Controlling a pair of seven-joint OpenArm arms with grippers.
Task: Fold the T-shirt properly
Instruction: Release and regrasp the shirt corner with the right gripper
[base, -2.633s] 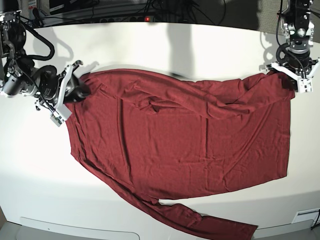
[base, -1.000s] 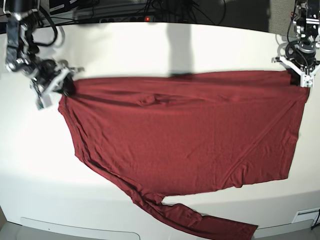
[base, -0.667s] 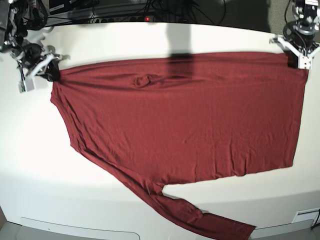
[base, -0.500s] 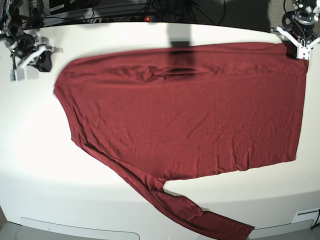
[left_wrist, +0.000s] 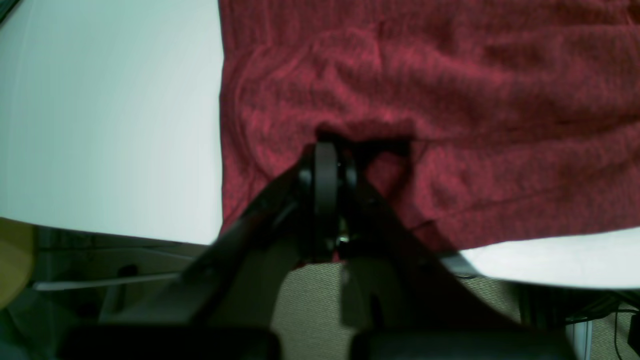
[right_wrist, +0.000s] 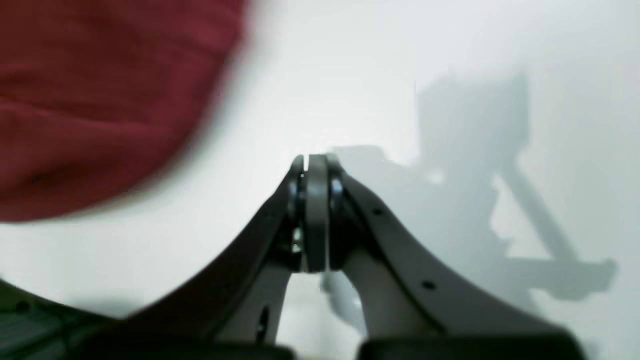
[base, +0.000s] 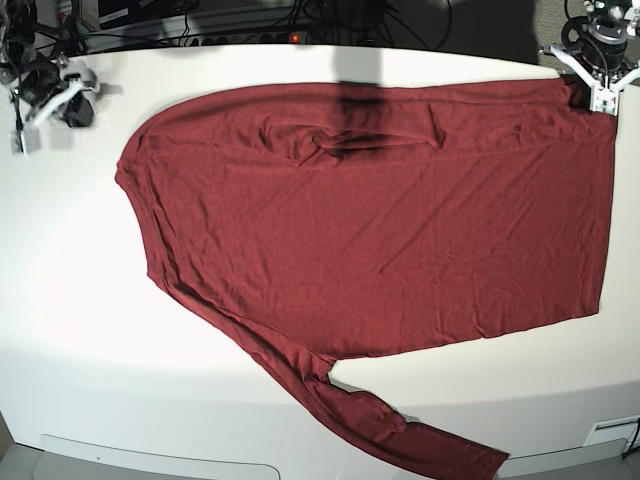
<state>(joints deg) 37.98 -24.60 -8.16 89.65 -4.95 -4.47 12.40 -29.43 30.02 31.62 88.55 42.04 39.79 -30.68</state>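
The maroon T-shirt (base: 380, 230) lies spread flat over the white table (base: 70, 260), with one long sleeve (base: 400, 440) trailing to the near edge. My left gripper (base: 598, 85) is at the far right corner and is shut on the shirt's corner. In the left wrist view the closed tips (left_wrist: 327, 150) pinch a fold of the T-shirt (left_wrist: 425, 75). My right gripper (base: 50, 100) is at the far left, shut on nothing and apart from the cloth. In the right wrist view its tips (right_wrist: 312, 165) meet over bare table, and the blurred T-shirt (right_wrist: 100, 100) is off to the upper left.
Dark cables (base: 250, 20) and equipment run along the table's far edge. The left gripper hangs right at the table edge (left_wrist: 550, 255), with the floor visible below it. A light panel (base: 160, 462) lies along the near edge.
Both arms dragged the shirt toward the far edge. The shoulder corner has left the right gripper, which moved on to the far left empty, and that edge has slackened. The left gripper still holds its corner.
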